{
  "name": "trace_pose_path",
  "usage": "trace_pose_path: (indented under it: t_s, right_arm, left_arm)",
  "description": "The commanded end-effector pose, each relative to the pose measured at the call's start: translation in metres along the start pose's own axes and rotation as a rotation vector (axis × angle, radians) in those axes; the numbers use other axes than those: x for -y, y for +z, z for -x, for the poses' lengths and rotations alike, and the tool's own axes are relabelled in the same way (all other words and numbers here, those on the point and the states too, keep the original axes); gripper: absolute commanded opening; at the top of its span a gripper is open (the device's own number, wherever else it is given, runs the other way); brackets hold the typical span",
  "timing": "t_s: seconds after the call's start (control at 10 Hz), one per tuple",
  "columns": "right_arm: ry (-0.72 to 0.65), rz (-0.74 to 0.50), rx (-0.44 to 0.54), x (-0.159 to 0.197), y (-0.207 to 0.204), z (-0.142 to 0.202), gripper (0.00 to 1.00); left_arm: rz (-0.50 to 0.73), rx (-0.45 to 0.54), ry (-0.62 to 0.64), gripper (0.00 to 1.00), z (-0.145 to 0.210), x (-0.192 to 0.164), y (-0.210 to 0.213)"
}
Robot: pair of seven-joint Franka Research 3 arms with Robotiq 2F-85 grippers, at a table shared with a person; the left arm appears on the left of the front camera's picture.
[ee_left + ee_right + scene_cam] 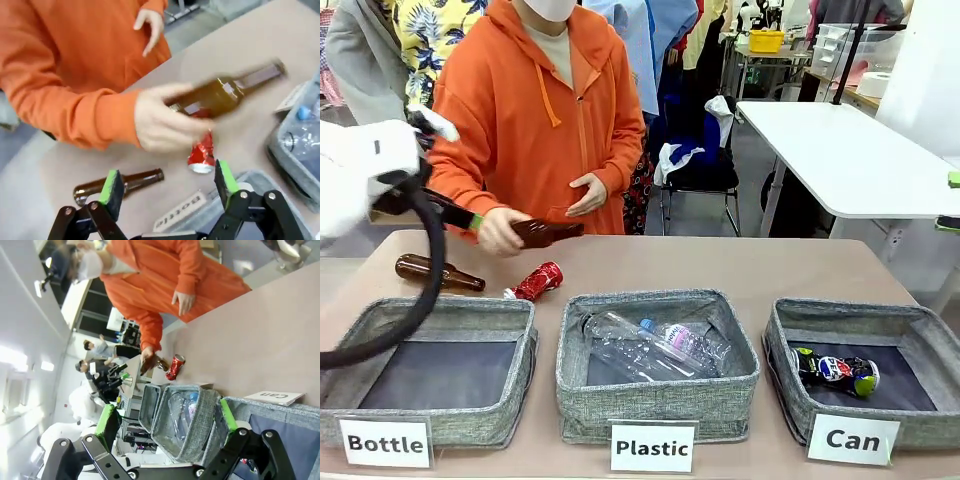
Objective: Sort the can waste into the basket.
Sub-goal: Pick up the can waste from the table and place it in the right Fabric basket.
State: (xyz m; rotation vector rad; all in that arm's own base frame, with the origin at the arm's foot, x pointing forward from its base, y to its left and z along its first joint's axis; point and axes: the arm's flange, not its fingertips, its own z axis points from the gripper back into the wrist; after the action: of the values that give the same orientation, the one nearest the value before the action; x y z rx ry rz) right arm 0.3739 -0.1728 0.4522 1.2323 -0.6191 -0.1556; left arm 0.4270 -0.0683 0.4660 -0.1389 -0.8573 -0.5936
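Two cans: dark can (837, 371) lies on the floor of the Can basket (782, 335), at the robot's right; red can (538, 281) lies crushed on the tabletop (740, 265), just behind the Bottle basket (430, 304)
Task standing: judged half done; red can not yet sorted
Left end effector (169, 180): fingers spread wide, nothing between them; moving fast high above the table, left of the red can, not lined up for it
Right end effector (167, 415): spread, empty; looks across the baskets from the Can end, clear of the work
Person's hand (500, 232): holds a brown bottle (548, 232) level, close above the red can; may obstruct the descent
Other stock: second brown bottle (435, 272) lying on the tabletop; clear bottles (655, 345) in the Plastic basket (660, 298)
Surface: matt brown-beige, bare behind the Can basket
Room: white table (840, 150), a chair and hanging clothes behind
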Motion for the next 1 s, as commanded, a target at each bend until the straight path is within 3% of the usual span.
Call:
trace_pose_path:
  t_s: [0.0,0.2,0.3,0.6,0.9]
  right_arm:
    - [0.003,0.001,-0.014,-0.003,0.004,-0.002,1.00]
    - [0.003,0.001,-0.014,-0.003,0.004,-0.002,1.00]
    - [0.003,0.001,-0.014,-0.003,0.004,-0.002,1.00]
    - [0.003,0.001,-0.014,-0.003,0.004,-0.002,1.00]
    - [0.003,0.001,-0.014,-0.003,0.004,-0.002,1.00]
  left_arm:
    - [0.202,0.000,0.135,0.94,0.014,-0.067,0.075]
    - [0.203,0.092,0.217,0.94,0.053,-0.122,0.187]
    - [0.130,0.133,0.284,0.94,0.072,-0.146,0.222]
    - [0.193,0.211,0.446,0.94,0.129,-0.196,0.288]
    - [0.190,0.295,0.530,0.94,0.161,-0.205,0.311]
